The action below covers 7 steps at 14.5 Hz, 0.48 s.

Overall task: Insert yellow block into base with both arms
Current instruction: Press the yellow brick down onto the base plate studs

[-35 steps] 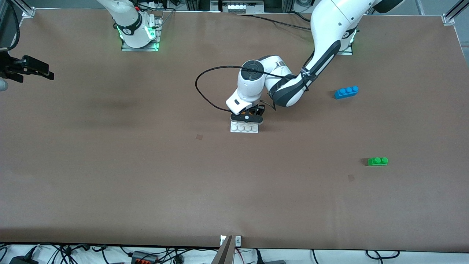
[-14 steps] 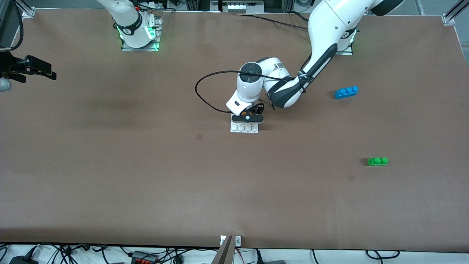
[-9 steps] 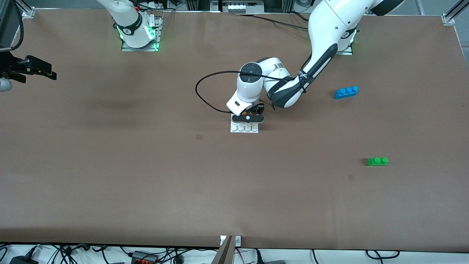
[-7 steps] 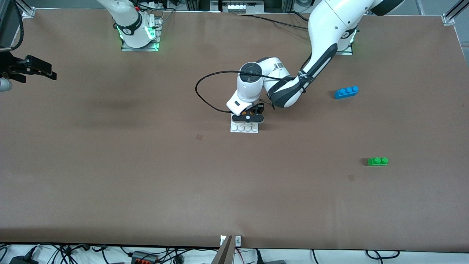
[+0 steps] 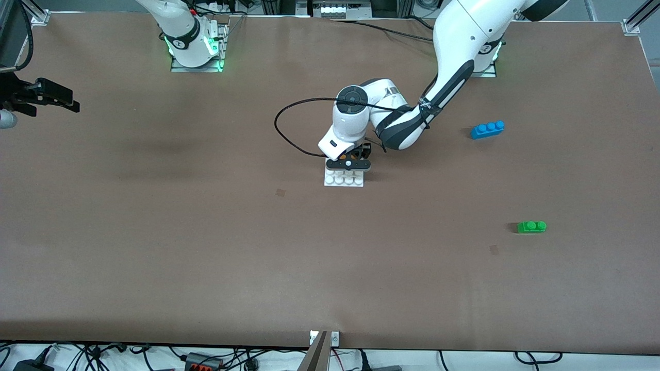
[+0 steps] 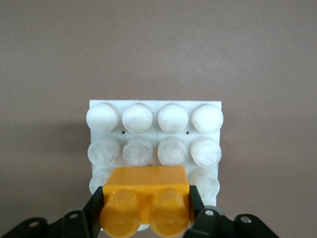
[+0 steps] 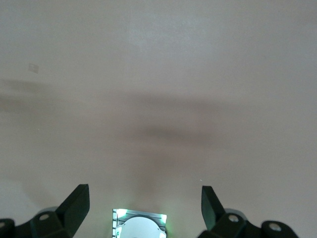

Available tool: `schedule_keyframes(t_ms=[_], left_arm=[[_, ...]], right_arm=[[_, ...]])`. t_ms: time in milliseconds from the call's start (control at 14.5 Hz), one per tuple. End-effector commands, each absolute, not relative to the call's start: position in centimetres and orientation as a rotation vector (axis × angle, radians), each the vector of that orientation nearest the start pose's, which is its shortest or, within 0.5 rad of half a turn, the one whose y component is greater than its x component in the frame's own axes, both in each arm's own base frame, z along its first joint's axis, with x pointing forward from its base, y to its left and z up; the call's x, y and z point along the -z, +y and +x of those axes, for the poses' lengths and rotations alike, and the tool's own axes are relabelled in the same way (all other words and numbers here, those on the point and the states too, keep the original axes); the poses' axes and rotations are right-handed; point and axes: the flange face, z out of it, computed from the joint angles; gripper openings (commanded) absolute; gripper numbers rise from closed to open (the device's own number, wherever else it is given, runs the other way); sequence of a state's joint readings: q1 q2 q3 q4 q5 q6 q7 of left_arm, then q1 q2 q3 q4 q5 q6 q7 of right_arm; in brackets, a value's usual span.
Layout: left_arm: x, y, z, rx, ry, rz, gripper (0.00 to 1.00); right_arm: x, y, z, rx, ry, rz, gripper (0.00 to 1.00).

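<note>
The left hand (image 6: 146,218) squeezes the yellow block (image 6: 145,201) between its two black fingers, right on the white base (image 6: 154,134), at the edge farthest from the front camera. I think the block is being pushed onto the bumps; next it needs a firm press straight down. The block is shiny smooth plastic with two round bumps. The right hand (image 7: 144,203) waits wide open over bare brown table (image 5: 206,257).
</note>
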<state>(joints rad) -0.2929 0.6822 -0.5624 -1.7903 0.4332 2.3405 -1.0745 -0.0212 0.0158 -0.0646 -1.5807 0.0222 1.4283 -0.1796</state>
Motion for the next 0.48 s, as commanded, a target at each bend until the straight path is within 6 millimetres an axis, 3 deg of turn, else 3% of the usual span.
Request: schedule_keyframes(t_ms=[0, 414], left_arm=[[-20.6, -46.3, 44.36, -0.05, -0.02, -3.138, 0.48], [-20.44, -46.51, 44.12, -0.053, -0.013, -3.138, 0.49]], right_arm=[[-60.3, -4.11, 53.87, -0.26, -0.144, -3.085, 1.0], [-60.38, -4.11, 53.83, -0.257, -0.147, -3.085, 1.0]])
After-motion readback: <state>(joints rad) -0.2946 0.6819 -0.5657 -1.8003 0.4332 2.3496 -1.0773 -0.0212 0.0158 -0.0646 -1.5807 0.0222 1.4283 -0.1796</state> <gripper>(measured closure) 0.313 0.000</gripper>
